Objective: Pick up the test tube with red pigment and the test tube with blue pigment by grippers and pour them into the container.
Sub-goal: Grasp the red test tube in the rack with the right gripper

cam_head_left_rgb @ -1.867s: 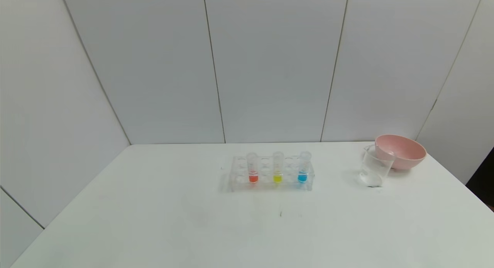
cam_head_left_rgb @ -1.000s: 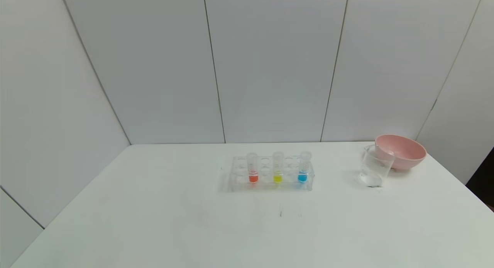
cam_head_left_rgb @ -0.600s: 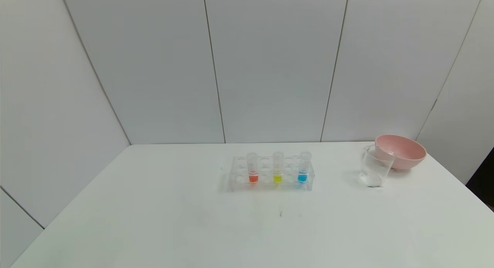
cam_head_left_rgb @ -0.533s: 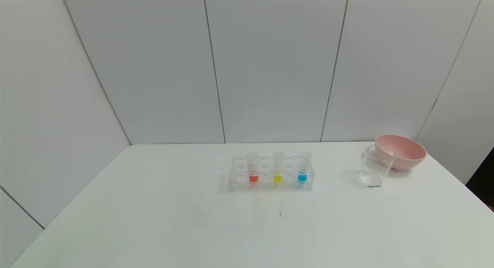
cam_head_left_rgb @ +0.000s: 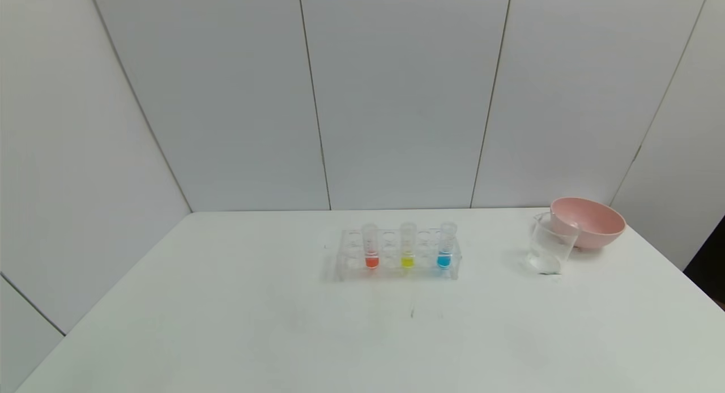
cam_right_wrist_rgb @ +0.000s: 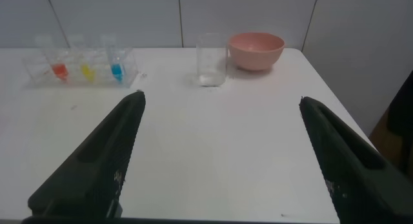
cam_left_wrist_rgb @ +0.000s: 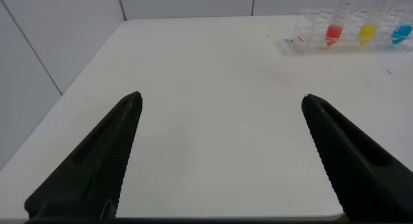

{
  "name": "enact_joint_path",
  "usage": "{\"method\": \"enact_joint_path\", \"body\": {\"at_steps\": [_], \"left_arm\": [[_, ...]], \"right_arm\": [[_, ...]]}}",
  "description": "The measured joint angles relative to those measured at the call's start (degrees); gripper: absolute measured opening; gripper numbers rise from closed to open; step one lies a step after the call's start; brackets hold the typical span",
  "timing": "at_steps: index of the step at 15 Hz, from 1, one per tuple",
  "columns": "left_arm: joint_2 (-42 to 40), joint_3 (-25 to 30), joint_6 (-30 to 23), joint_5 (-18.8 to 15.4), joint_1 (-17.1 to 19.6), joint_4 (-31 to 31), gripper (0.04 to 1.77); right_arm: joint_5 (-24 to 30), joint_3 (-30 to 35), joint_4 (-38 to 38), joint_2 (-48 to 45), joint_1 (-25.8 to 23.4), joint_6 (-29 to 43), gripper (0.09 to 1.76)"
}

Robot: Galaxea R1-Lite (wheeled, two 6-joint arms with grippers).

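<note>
Both grippers, left and right, are hanging wide open over the table's near edge, facing the racked tubes for reaching.

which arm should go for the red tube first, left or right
Probably the left. The clear tube with orange-red liquid stands at the robot's-left end of the clear rack, nearer the open left gripper. The open right gripper better suits the blue-liquid tube.

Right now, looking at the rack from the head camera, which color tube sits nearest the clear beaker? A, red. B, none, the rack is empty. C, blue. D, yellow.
C: in the rack, the blue tube stands at the end toward the beaker, with the yellow tube in the middle and the red tube farthest.
</note>
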Motion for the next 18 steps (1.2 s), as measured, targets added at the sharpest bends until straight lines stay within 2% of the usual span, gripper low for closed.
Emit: {"method": "enact_joint_path", "body": {"at_steps": [3,8,11,14,16,18], "left_arm": [[0.0,0.0,0.0,0.0,0.0,0.0,1.76],[0.0,0.0,0.0,0.0,0.0,0.0,1.76],[0.0,0.0,0.0,0.0,0.0,0.0,1.76],[0.0,0.0,0.0,0.0,0.0,0.0,1.76],[0.0,0.0,0.0,0.0,0.0,0.02,1.76],[0.0,0.0,0.0,0.0,0.0,0.0,1.76]], "right_arm": [[0.0,-3.4,-8.48,9.84,0.43,1.58,1.71],[0.05,-3.95,-23.98,30.62,1.05,1.94,1.71],[-0.11,-4.41,-31.26,44.18,3.93,1.91,1.71],[-1.6,-3.6,-42.37,56.7,10.35,1.94,1.71],[-6.14,-3.28,-47.37,62.93,17.15,2.41,1.71],[-13.53,-3.56,-48.93,67.21,25.54,4.53,1.71]]}}
